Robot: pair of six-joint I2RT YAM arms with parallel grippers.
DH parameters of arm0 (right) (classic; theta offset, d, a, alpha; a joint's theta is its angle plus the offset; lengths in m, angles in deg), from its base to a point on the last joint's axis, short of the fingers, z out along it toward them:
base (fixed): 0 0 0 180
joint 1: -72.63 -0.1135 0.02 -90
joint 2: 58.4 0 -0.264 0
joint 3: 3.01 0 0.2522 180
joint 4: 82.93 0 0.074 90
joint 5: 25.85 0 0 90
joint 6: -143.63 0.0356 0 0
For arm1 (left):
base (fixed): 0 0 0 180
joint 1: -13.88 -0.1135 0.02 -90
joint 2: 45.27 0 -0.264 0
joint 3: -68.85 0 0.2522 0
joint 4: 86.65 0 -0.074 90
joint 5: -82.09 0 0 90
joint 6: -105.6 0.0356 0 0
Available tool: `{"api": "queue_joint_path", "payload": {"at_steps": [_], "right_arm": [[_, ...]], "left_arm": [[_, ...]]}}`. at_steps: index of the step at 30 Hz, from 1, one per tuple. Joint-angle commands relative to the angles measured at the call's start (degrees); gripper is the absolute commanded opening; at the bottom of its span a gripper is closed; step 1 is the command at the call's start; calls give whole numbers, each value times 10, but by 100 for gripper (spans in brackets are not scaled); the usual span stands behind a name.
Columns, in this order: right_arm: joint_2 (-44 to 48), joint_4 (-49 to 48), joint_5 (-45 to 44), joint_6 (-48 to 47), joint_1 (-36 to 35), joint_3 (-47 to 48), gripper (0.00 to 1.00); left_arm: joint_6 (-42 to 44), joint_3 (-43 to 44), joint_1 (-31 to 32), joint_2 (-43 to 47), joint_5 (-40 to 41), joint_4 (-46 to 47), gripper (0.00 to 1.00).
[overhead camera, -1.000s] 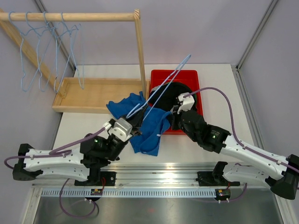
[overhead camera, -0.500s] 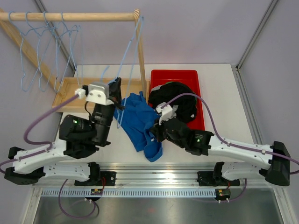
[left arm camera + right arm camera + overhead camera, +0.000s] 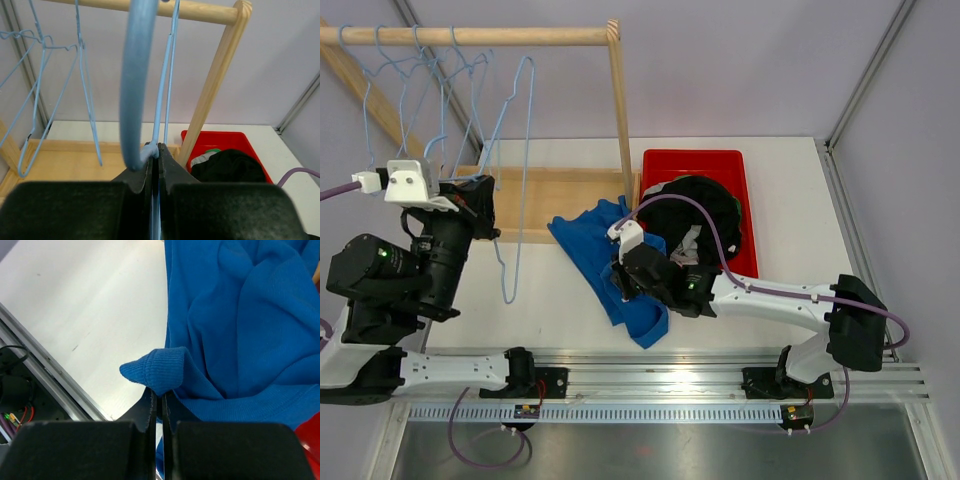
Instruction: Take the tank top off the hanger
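Observation:
The blue tank top point(image 3: 603, 243) lies crumpled on the table left of the red bin, free of the hanger. My right gripper point(image 3: 623, 283) holds part of it up above the table, and the right wrist view shows this gripper point(image 3: 159, 392) shut on a ribbed fold of the tank top point(image 3: 240, 315). The light blue wire hanger point(image 3: 516, 170) hangs bare in the air beside the wooden rack. My raised left gripper point(image 3: 485, 200) holds it; in the left wrist view the gripper point(image 3: 157, 150) is shut on the hanger point(image 3: 134, 75) just below its hook.
A wooden rack point(image 3: 470, 36) at the back left carries several more blue hangers point(image 3: 410, 80). Its post point(image 3: 621, 120) stands beside a shallow wooden tray point(image 3: 560, 200). The red bin point(image 3: 695, 160) holds a black garment point(image 3: 705, 205).
My left arm has swung the hanger up and to the left, out of the tank top, towards the rack. My right gripper has moved left, keeping its hold on the tank top on the table.

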Motion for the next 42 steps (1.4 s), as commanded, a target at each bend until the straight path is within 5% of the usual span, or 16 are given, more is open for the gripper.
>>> {"api": "queue_joint_path", "payload": {"at_steps": [1,6,8,9,15,18,30,42], "right_arm": [[-7,1,-13,14,-4,25,0],[4,15,-34,24,-4,18,4],[0,23,-40,22,-4,23,42],[-3,30,-48,22,-4,25,99],[-3,32,-57,21,-4,27,100],[7,33,-63,22,-4,21,100],[62,30,-89,12,-3,-21,99],[107,31,-103,13,-3,-57,100]], "left_arm": [[-55,29,-1,-16,22,-115,0],[-106,49,-1,-30,15,-197,0],[-116,60,-2,-34,9,-218,0],[-115,61,-2,-34,1,-217,0],[-95,76,-8,-86,-24,-215,0],[-85,101,-60,-108,-86,-215,0],[-116,198,-446,-224,-455,-199,0],[-157,421,-628,-402,-646,-236,0]]}}
